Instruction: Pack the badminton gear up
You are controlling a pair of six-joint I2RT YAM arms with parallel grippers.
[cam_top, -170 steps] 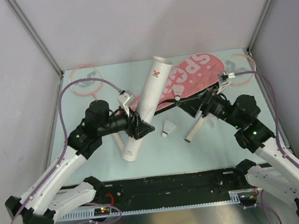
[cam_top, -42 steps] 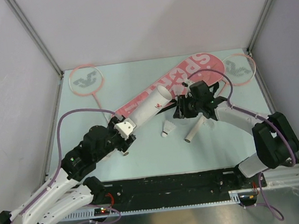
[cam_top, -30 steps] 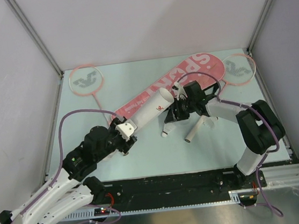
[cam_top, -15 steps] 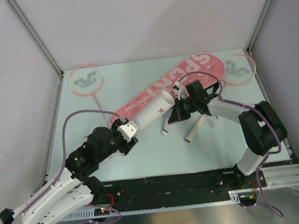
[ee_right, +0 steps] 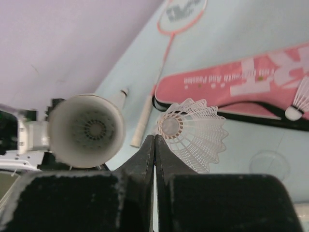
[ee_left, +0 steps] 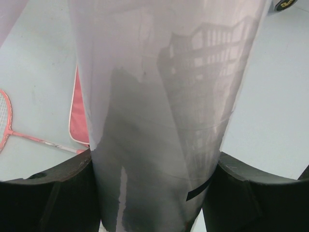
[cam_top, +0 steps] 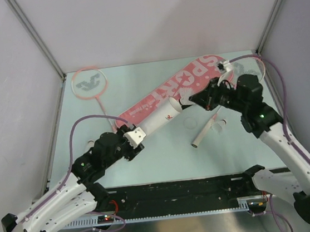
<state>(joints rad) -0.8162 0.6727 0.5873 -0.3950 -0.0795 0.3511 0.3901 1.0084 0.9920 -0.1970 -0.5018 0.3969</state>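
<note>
Right hand (ee_right: 154,140) pinching white mesh-skirted shuttlecock (ee_right: 195,133) | left hand (ee_left: 152,193) gripping white tube (ee_left: 164,72)

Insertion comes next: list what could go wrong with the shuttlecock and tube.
1. The right gripper pinches the shuttlecock by its edge only; it may slip or crush.
2. The shuttlecock sits beside the mouth of the tube, not in line, so it could catch the rim.
3. The left gripper holds the tube near one end; a push might tilt it.
</note>
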